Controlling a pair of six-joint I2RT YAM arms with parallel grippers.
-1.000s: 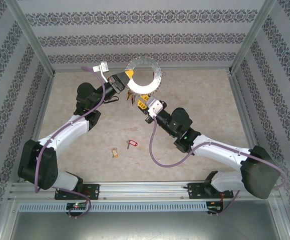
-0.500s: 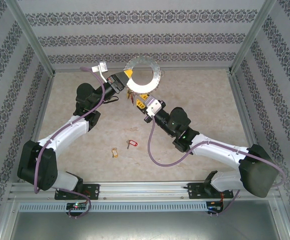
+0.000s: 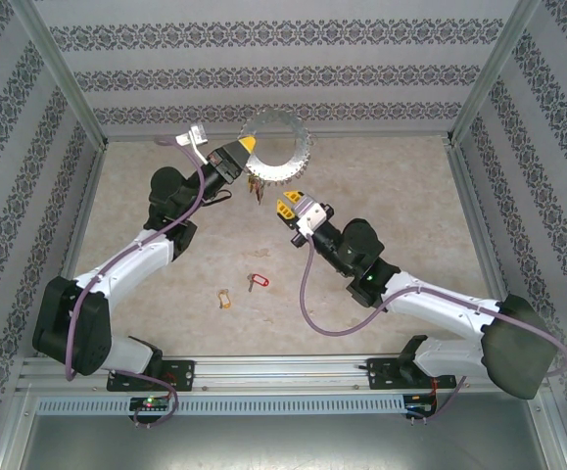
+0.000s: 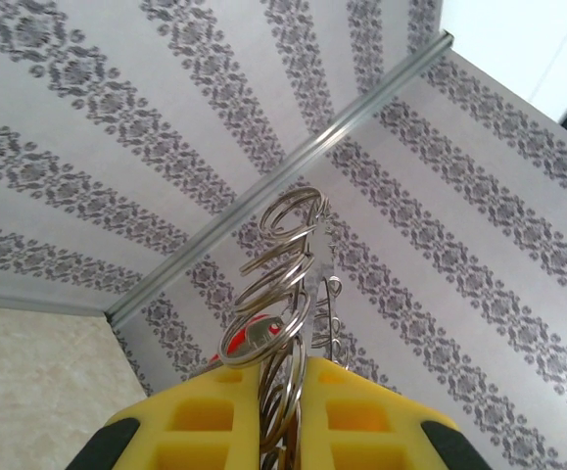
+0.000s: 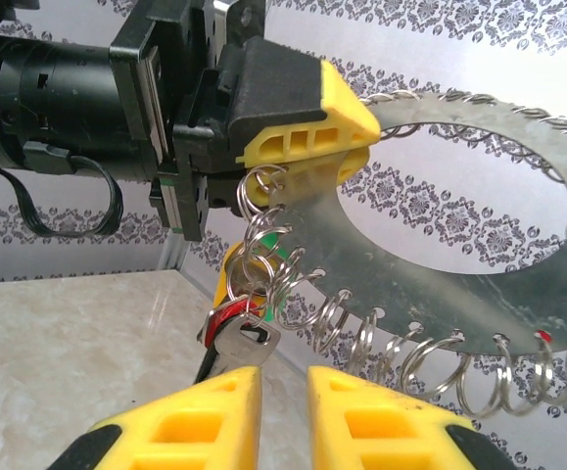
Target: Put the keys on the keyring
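**A:** Top external view is showing the beige marbled tabletop [image 3: 410, 196] and, raised over its far side, the large round flat metal keyring [image 3: 298, 162] fringed with wire loops. What is carrying it?

**B:** The left gripper [image 3: 242, 149] is clamping the ring's left rim. In the left wrist view its yellow fingers [image 4: 214, 421] are pressing together on the loops. A small bunch of silvery keys [image 5: 249, 294] with coloured tags is hanging off the ring just beside that grip.

**A:** And the right gripper [image 3: 291, 204]?

**B:** It is hovering just below the ring's near edge. Its fingers are standing a narrow gap apart with nothing between them.

**A:** Where are the loose keys lying?

**B:** Both are resting on the tabletop, back towards the arm bases and well apart from either gripper. The small key with the red plastic tag [image 3: 257, 281] is lying just beside the small key with the pale tan tag [image 3: 225, 299], which is a little further left and nearer the bases.

**A:** Which arm is better placed?

**B:** I am judging the right one, since it is free and nearer. The red-tagged key is lying behind it and slightly left, and its long axis seems to be running roughly crosswise, though it is too small to be sure. Counting up, I am seeing one ring, two loose keys and two grippers.
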